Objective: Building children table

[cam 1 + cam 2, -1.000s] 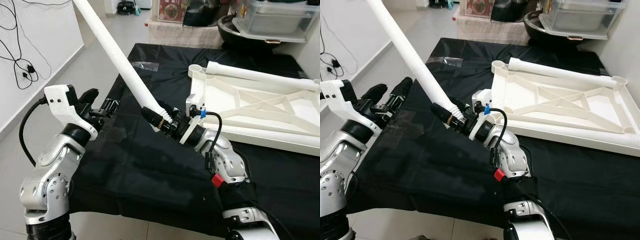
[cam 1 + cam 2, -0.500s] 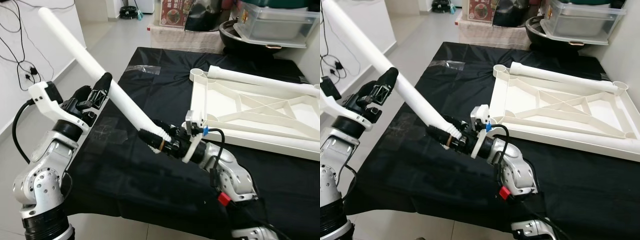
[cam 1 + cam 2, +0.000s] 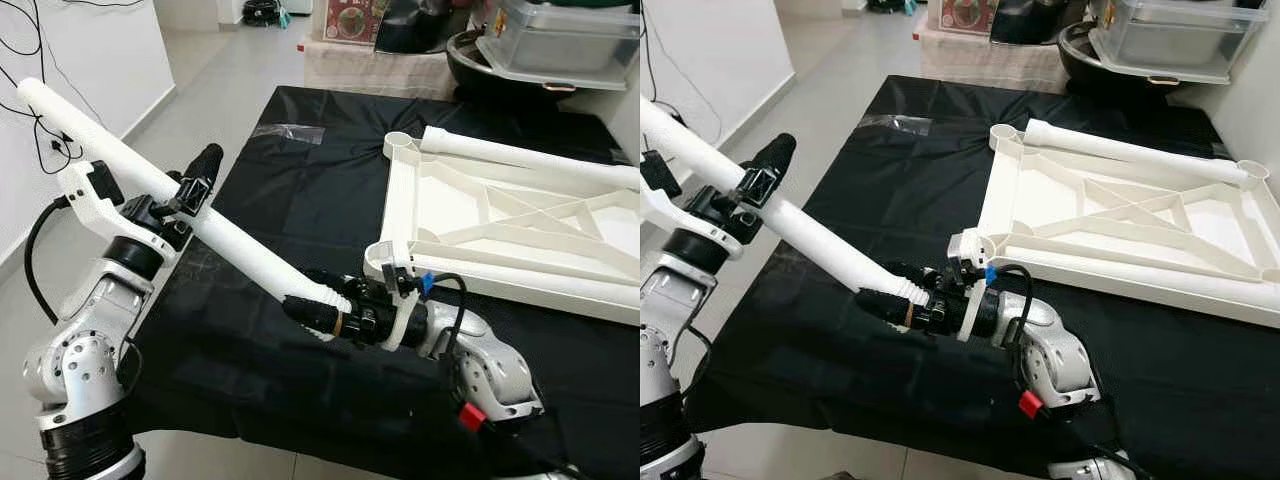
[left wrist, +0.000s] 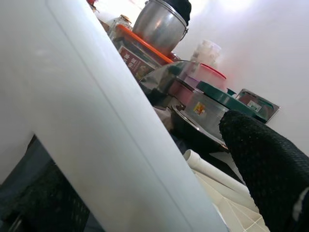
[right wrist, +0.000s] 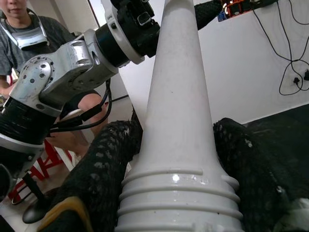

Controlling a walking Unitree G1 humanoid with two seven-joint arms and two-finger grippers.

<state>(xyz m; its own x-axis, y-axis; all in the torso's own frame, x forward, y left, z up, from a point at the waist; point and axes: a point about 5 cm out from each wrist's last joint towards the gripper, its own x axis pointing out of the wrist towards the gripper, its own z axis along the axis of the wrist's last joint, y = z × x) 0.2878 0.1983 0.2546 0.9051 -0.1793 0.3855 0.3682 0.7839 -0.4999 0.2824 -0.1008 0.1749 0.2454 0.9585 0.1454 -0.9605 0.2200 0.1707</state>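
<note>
A long white table leg [image 3: 150, 185] slants low over the table's left edge, its free end out over the floor. My right gripper [image 3: 308, 300] is shut on the leg's ribbed end [image 5: 181, 193], with a black finger [image 5: 104, 159] pressed on each side. My left gripper [image 3: 192, 193] is open around the leg's middle. In the left wrist view the leg [image 4: 96, 121] lies against one finger, and the other finger [image 4: 263, 159] stands apart from it. The white tabletop frame [image 3: 480, 215] lies upside down on the black cloth, with a second leg [image 3: 530, 160] along its far side.
A black cloth [image 3: 300, 190] covers the work table. A clear plastic bag [image 3: 285, 132] lies on its far left part. Storage boxes [image 3: 560, 45] and a dark pot stand behind. Bare floor and wall cables [image 3: 40, 120] are on the left. A seated person [image 5: 29, 34] shows behind my arms.
The leg has swung down from a steep tilt to a low slant toward the left. My right wrist turned and dropped with it. My left gripper has come around the leg's middle.
</note>
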